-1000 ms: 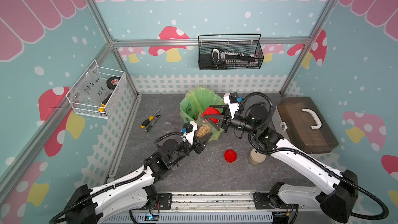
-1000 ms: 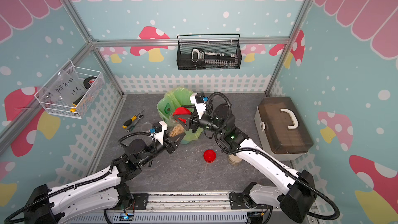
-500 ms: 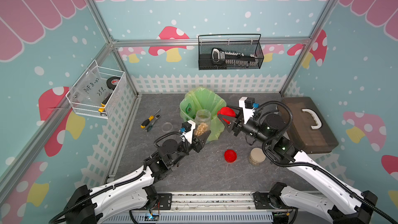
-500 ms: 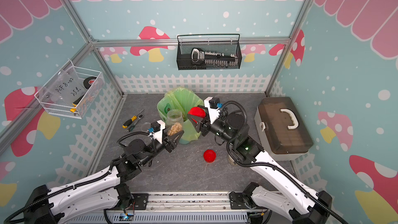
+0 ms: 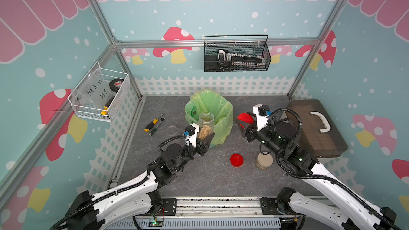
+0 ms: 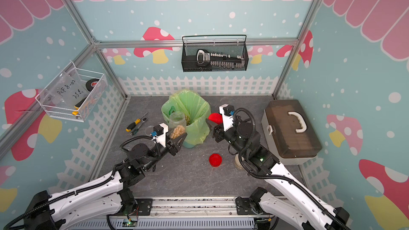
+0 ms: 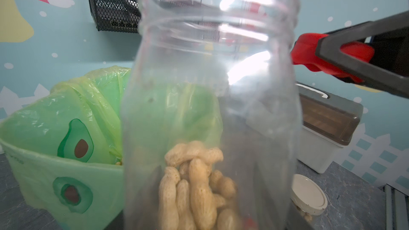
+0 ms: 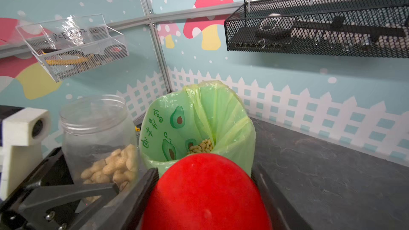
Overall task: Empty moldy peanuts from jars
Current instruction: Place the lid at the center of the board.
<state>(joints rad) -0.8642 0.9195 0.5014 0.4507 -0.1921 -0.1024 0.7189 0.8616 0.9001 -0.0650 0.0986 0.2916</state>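
A clear jar (image 5: pixel 205 125) (image 6: pixel 177 125) stands upright and lidless right beside the bin, a heap of moldy peanuts (image 5: pixel 204 132) (image 7: pixel 194 186) in its lower part. My left gripper (image 5: pixel 204 140) (image 6: pixel 177 139) is shut on its base. To the right of the bin, my right gripper (image 5: pixel 242 123) (image 8: pixel 204 171) is shut on a red lid (image 5: pixel 244 118) (image 8: pixel 205 191), held off the table. A squat jar with a beige lid (image 5: pixel 263 162) (image 7: pixel 308 195) stands by the right arm. Another red lid (image 5: pixel 236 159) (image 6: pixel 215 159) lies on the table.
The bin lined with a green bag (image 5: pixel 221 111) holds peanuts at its bottom (image 8: pixel 201 147). A brown-lidded toolbox (image 5: pixel 316 127) fills the right side. Screwdrivers (image 5: pixel 153 123) and a small clear dish (image 5: pixel 171 130) lie at the left. A black mesh basket (image 5: pixel 236 56) hangs on the back wall.
My right gripper has carried the red lid off the jar's mouth and away to the right. The jar now stands open in my left gripper, which has hardly moved.
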